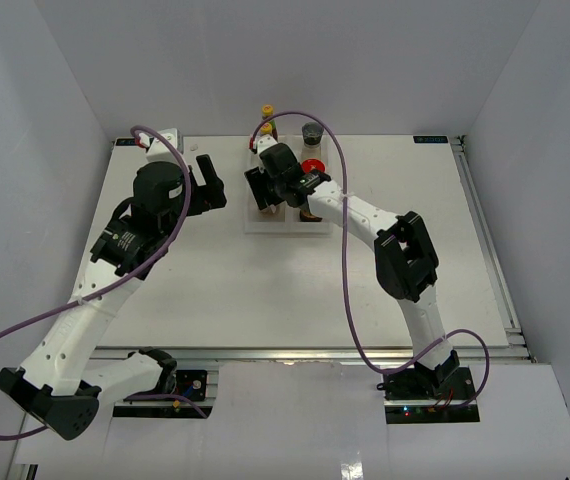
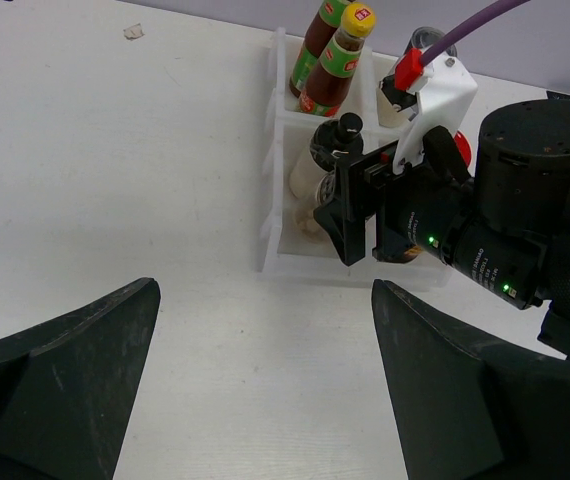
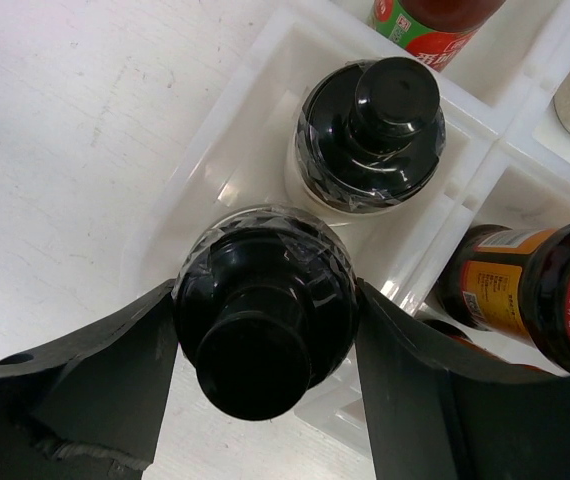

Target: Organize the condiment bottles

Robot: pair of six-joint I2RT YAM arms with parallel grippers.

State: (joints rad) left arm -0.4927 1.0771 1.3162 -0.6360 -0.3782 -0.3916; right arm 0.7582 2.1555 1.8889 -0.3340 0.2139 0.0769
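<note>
Nearest: left pincer [image 2: 265, 325], fingers wide apart and holding nothing, poised over bare surface [image 2: 115, 150] just left of the white divided tray [image 2: 268, 215]. Out of the way there; best left so.

Next out: right pincer [image 3: 263, 335] clamped around the shoulders of a black-capped shaker [image 3: 265, 270], upright, in the tray's near-left compartment. Base hidden; contact with the compartment floor impossible to tell. Just beyond, in the same compartment and almost touching: second black-capped shaker [image 3: 375, 130]. To the right, across a divider: red-lidded jar [image 3: 535, 290].

Likely step in hand: seating the held shaker beside its twin. Lower straight down, upright, until firmly seated. Then spread the fingers only a little, with scant room between outer wall and divider. Withdraw vertically, without dragging the cap or nudging the neighbour.

Farthest: two red sauce bottles [image 2: 330, 60] with yellow caps, side by side in the far-left compartment, and the grey-lidded shaker [image 1: 312, 133] at the tray's far right.
</note>
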